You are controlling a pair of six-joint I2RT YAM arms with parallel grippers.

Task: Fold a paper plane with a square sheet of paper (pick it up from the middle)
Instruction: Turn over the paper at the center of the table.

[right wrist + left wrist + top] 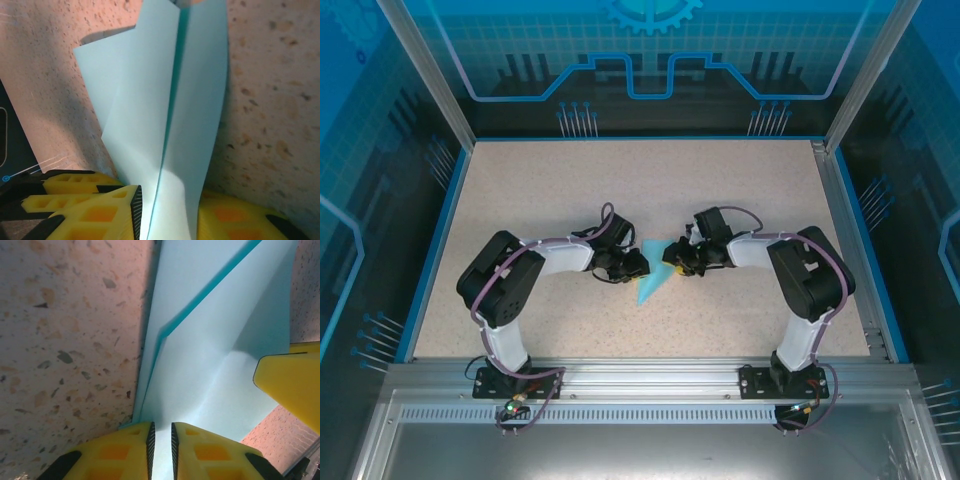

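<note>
The light-blue paper plane [653, 280] lies at mid-table as a folded, pointed shape, its tip toward the near left. My left gripper [636, 263] is at its left edge and my right gripper [674, 262] at its right edge. In the left wrist view, the paper plane [210, 340] shows layered folds and runs down into the narrow slot of the left gripper [162, 426], which is part open. The right gripper's yellow finger [292, 382] touches its right side. In the right wrist view, the paper plane [165, 100] stands with its centre crease upright, between the open fingers of the right gripper [170, 192].
The speckled beige table [570, 190] is ringed by a blue rim and an aluminium frame [640, 375] along the near edge. Both arm bases [510, 375] sit on that near edge. Blue translucent walls enclose the cell.
</note>
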